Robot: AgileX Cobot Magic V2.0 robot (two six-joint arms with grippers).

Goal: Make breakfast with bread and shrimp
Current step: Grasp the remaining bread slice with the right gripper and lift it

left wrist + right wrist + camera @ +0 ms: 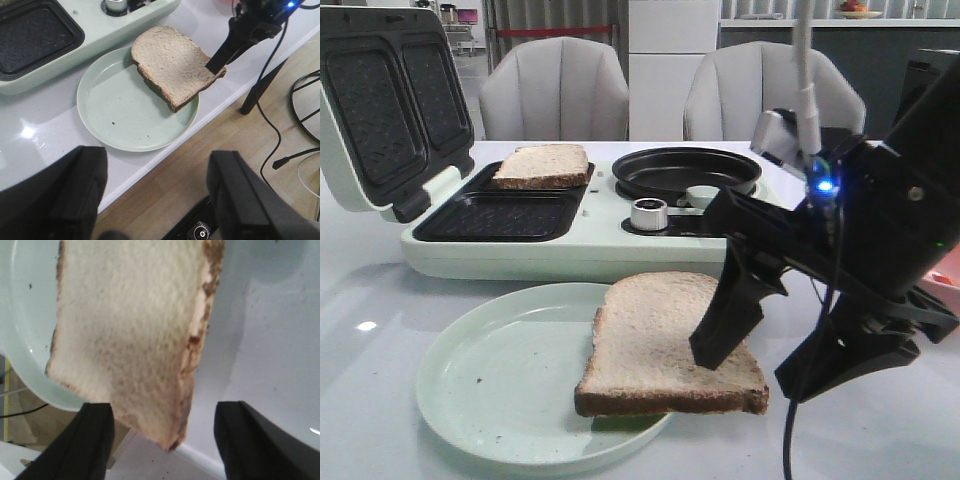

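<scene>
Over the plate (470,390) — one claw (775,365) finger hiding part of the bread.

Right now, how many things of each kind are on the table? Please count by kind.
Bread slices: 2 (one on the plate, one in the sandwich maker)
Plates: 1
Sandwich makers: 1
Black pans: 1
Pink bowls: 1
Total: 6

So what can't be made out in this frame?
- Shrimp: not seen in any view.
- Right gripper: grip on the bread slice unclear; the front view shows one finger over it, the right wrist view shows fingers apart.
- Left gripper: only blurred fingers visible, cut off by the frame edge.
</scene>
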